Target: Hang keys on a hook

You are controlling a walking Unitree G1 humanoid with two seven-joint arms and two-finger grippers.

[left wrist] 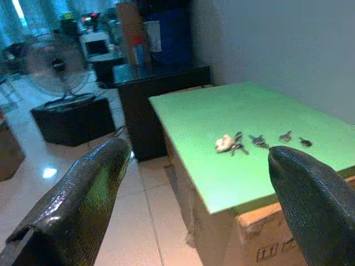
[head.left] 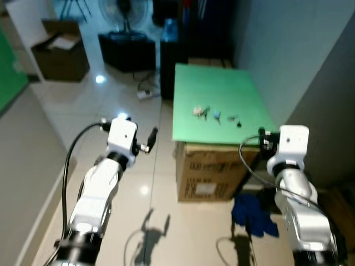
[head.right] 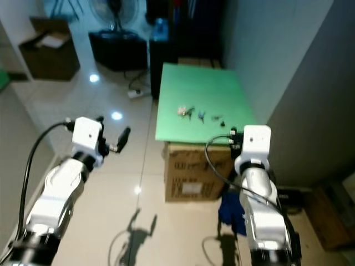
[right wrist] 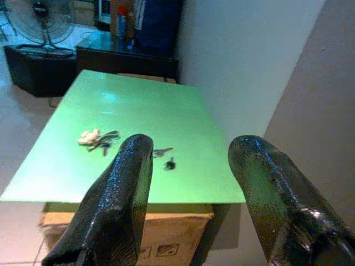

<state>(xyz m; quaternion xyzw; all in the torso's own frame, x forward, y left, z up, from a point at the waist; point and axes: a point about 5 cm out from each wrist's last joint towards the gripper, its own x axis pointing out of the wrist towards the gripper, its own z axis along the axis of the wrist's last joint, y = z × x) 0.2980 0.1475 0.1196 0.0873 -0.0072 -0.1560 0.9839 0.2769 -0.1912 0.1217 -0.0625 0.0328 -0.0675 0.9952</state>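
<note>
None of the task done, judging by the present lay of things: nothing held, nothing hung.

Nearest, both arms raised short of the work. Left gripper (head.left: 151, 137) over bare floor tile, well to the left of the table, fingers (left wrist: 83, 194) spread wide and empty. Right gripper (right wrist: 191, 183) just before the table's near edge, fingers (right wrist: 119, 188) apart, nothing between them.

Next, green table top (head.left: 222, 94) resting on a cardboard box (head.left: 208, 172); blue cloth (head.left: 252, 213) on the floor at the box's near right corner.

On the table top, toward its middle and slightly nearer the front edge: keys (head.left: 202, 112), a small bunch with a pale fob at its left end, lying flat. Further small dark pieces (head.left: 230, 119) strung out to the right of the bunch, apart from one another; too small to say whether loose keys or other fittings. Long axis of the whole row running left to right across the table, roughly parallel to the near edge. Heading of individual blades not legible.

Beyond, dark cabinet (head.left: 169, 61) against the table's far end, fan (head.left: 125, 14) and open carton (head.left: 61, 52) farther off on the left.

No hook identifiable anywhere.

Remaining, by judgement: close on the table, grasp the bunch, locate the hook, hang.
</note>
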